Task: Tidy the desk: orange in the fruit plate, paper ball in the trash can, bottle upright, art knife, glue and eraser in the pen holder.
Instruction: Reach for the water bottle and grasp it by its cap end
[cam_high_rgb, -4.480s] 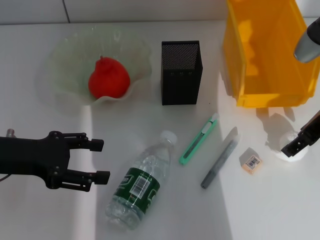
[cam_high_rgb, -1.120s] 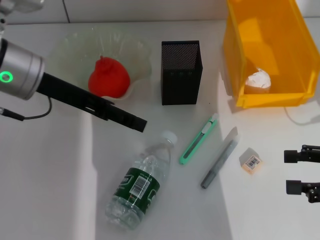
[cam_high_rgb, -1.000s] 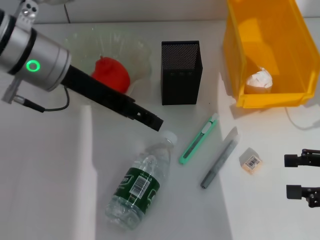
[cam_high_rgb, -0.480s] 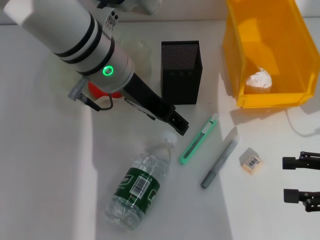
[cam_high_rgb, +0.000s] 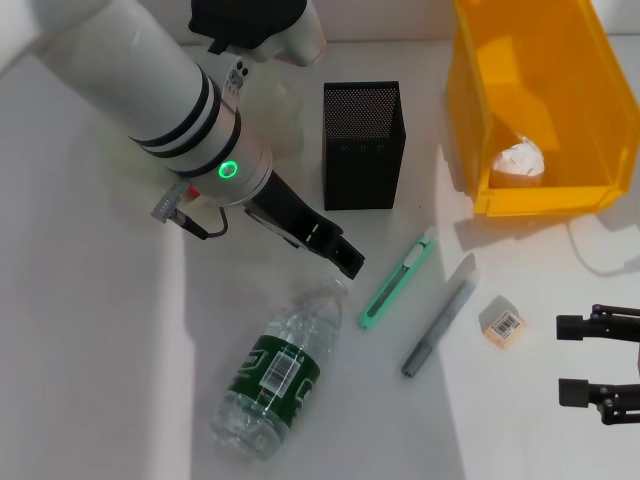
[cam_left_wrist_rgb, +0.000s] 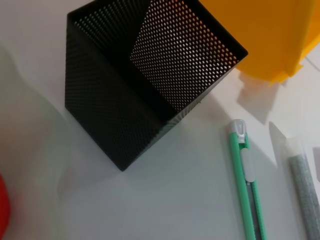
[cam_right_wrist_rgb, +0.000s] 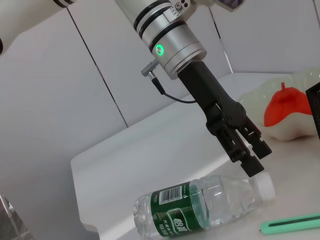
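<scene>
The left gripper (cam_high_rgb: 345, 262) hangs just over the cap end of the bottle (cam_high_rgb: 277, 374), its 2 fingers parted with a wide gap between them and clasping nothing; in the right wrist view the fingertip (cam_right_wrist_rgb: 254, 165) sits right at the white cap, though whether it touches is hard to tell. The bottle lies on its side on the white desk (cam_high_rgb: 90, 380), its body stretching from the gripper toward the robot, green label facing up. Just beyond the gripper stands the black mesh pen holder (cam_high_rgb: 363, 145), upright, and the left wrist view looks down into its interior (cam_left_wrist_rgb: 165, 60), showing only mesh walls. To the gripper's right, close by, lies the green art knife (cam_high_rgb: 397, 279), and past that the grey glue stick (cam_high_rgb: 437, 319), then the eraser (cam_high_rgb: 502, 322) with its barcode label up; all 3 lie flat and apart from one another. The yellow trash can (cam_high_rgb: 585, 110) stands well beyond those, with the white paper ball (cam_high_rgb: 516, 161) inside it. In the right wrist view the red-orange fruit (cam_right_wrist_rgb: 286, 106) rests in the pale wavy fruit plate (cam_right_wrist_rgb: 250, 102) behind the left arm. The right gripper (cam_high_rgb: 598, 358) hovers low near the robot, to the right of the eraser, fingers spread apart and empty.
</scene>
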